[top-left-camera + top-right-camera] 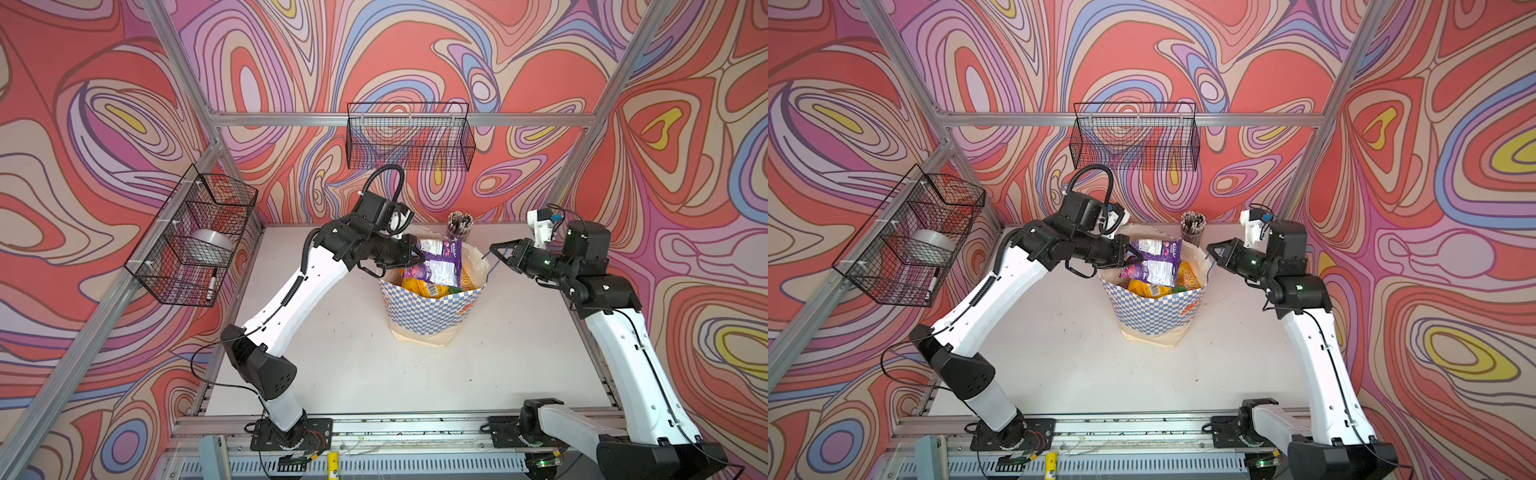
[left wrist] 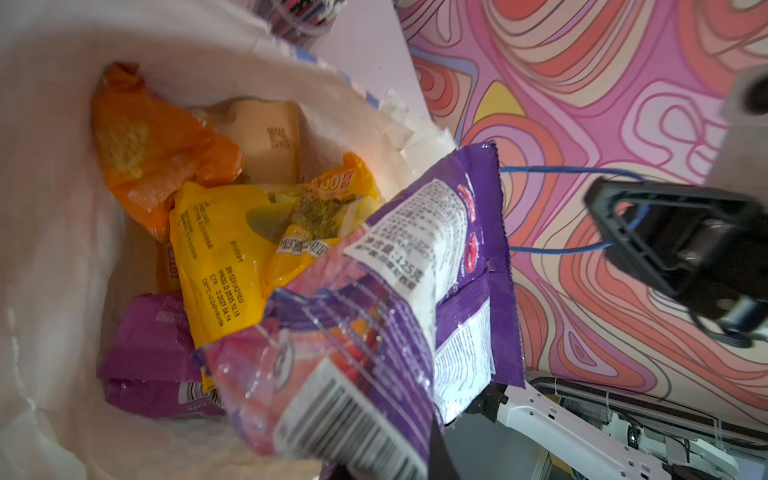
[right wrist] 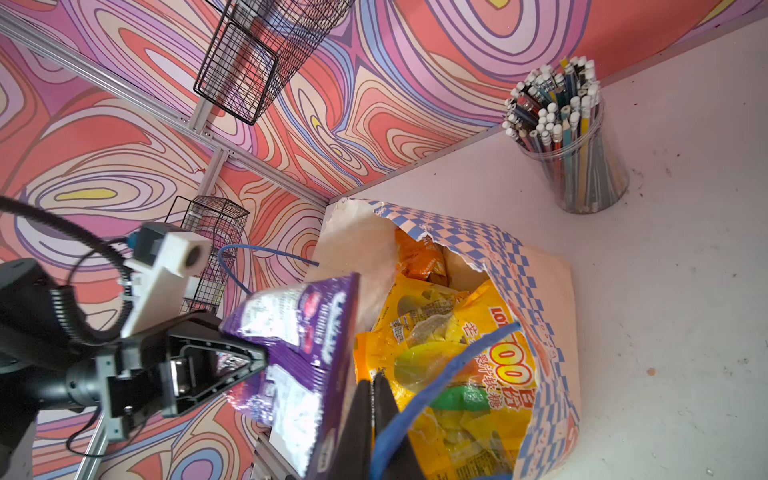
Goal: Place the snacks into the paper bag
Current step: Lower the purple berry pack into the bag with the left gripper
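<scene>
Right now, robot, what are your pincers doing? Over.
Left pincer shut on purple packet, over mouth of paper bag. Right pincer shut on blue cord handle, bag upright. Other snacks inside. Pencil jar behind, apart.

Packet (image 1: 444,259) in my left gripper (image 1: 419,257) hangs over the paper bag (image 1: 432,316) mouth; snacks (image 1: 419,286) inside, pencil jar (image 1: 459,226) behind it.

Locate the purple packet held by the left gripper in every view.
Top view: packet over the bag mouth, centre.
Top view: packet, same spot.
Left wrist: packet fills the foreground, over the bag's inside.
Right wrist: packet between left gripper and bag.
Shared landmark: the bag.
</scene>
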Tool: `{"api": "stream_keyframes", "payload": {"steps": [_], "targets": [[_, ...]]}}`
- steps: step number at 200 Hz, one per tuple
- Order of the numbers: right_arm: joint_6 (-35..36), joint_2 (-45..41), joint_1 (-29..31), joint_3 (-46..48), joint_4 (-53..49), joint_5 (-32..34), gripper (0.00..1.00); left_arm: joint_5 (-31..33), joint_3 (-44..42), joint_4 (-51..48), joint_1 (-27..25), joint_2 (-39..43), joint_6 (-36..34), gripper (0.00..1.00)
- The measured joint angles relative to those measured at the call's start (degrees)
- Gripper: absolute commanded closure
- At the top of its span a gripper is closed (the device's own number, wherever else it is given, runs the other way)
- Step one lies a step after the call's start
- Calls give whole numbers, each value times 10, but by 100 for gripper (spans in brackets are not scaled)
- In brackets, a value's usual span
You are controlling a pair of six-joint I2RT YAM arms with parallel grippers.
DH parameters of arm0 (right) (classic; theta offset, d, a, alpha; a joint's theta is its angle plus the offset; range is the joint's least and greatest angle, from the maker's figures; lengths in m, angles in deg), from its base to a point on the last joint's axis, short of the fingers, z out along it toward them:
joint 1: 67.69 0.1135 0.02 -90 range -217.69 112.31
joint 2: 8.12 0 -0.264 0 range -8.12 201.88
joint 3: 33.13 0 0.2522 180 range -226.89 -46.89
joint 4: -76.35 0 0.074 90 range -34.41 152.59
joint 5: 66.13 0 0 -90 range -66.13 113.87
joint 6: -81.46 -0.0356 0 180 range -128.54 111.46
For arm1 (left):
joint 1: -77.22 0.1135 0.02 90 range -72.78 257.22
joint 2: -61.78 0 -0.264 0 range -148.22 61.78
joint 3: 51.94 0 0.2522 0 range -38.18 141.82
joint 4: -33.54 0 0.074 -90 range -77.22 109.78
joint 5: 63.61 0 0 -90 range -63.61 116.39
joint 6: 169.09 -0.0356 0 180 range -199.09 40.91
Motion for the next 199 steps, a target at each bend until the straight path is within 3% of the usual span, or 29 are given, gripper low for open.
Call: {"api": "stream_keyframes", "payload": {"steps": [33,106,158,176,199], "targets": [[0,0,0,2,1,0,100,5,13,-7,-1,-65,2,91],[1,-7,0,8,-8,0,100,23,147,-22,7,-180,30,91],[6,-13,0,8,-14,0,100,46,148,-19,17,-207,29,89],[8,-13,0,8,-14,0,100,57,130,-14,18,-206,25,82],[10,-14,0,8,-14,0,100,80,114,-11,21,-206,15,63]]}}
